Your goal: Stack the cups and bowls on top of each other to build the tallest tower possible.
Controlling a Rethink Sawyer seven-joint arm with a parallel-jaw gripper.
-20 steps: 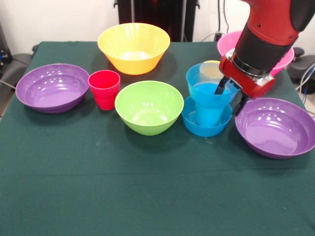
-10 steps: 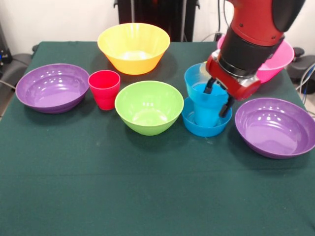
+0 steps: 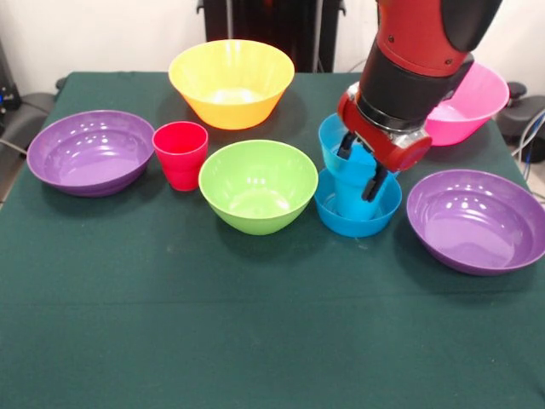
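While the tool (image 3: 357, 166) straddles the blue cup (image 3: 349, 183) with fingers spread, right of frame centre in the small blue bowl (image 3: 358, 213), a sideways nudge could tip this low tower.

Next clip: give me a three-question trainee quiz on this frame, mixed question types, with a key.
1. True or false: the red cup stands inside the green bowl.
2. Which thing is the claw at?
A. the orange bowl
B. the blue stack
C. the left purple bowl
3. Fill in: the right purple bowl lies in front of the ____ bowl.

Key: 1 false, the cup stands on the table between the left purple bowl and the green bowl. 2 B. 3 pink.
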